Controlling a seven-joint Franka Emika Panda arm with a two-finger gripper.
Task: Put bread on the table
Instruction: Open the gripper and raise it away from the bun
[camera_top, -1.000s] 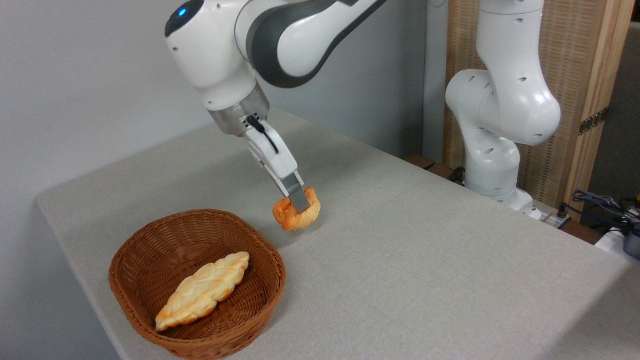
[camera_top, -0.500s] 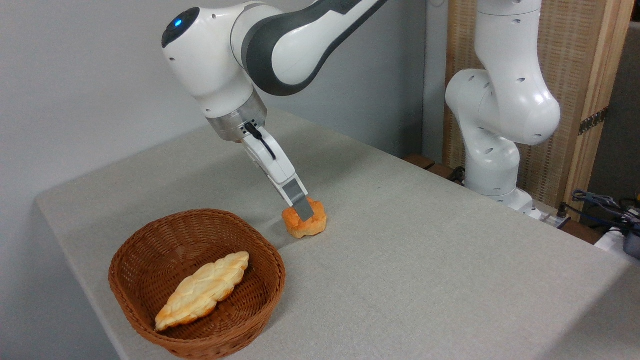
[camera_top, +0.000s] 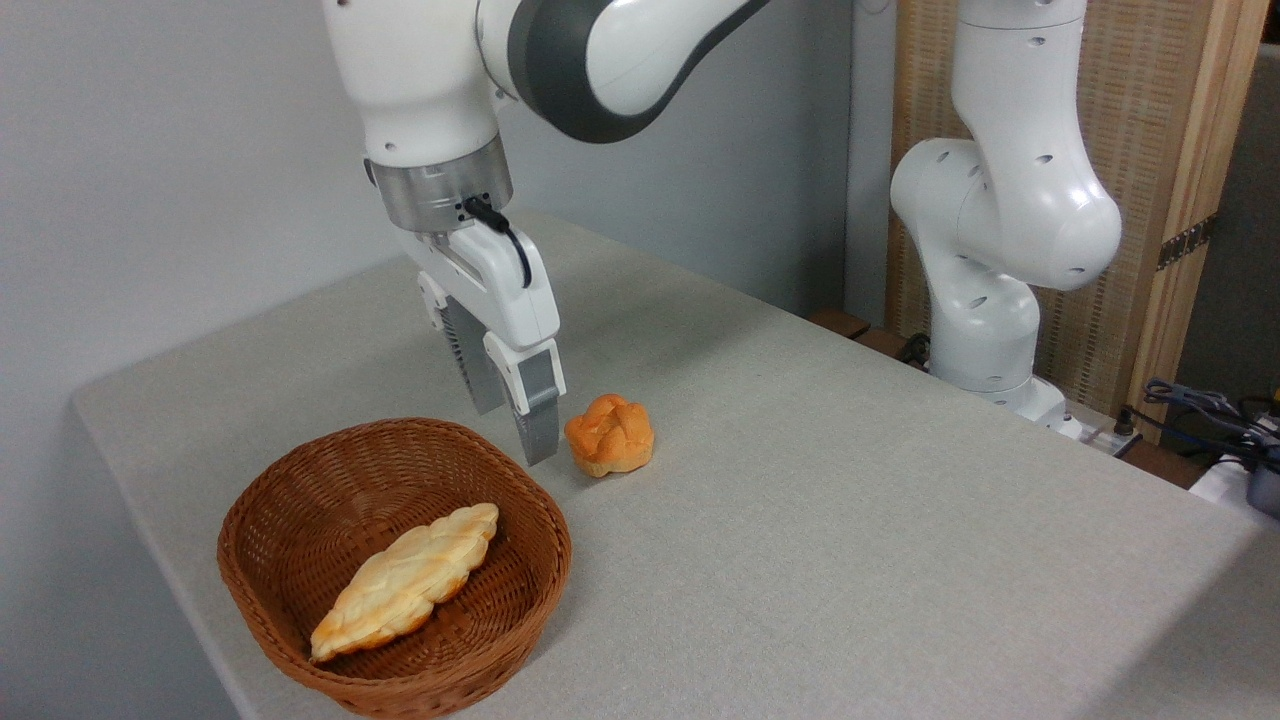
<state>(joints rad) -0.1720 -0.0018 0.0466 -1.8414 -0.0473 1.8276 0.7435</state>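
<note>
The gripper, jaws fully open and empty, hangs just left of the bread; a careless sideways swing could knock it rolling across the table.

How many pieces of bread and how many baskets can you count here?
Bread: 2, the small orange bun on the table and the pale braided loaf in the basket.
Baskets: 1, brown wicker basket.
Total: 3

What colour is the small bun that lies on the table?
Orange-brown, paler at its base; the bread shows clearly in the fixed camera view.
</note>
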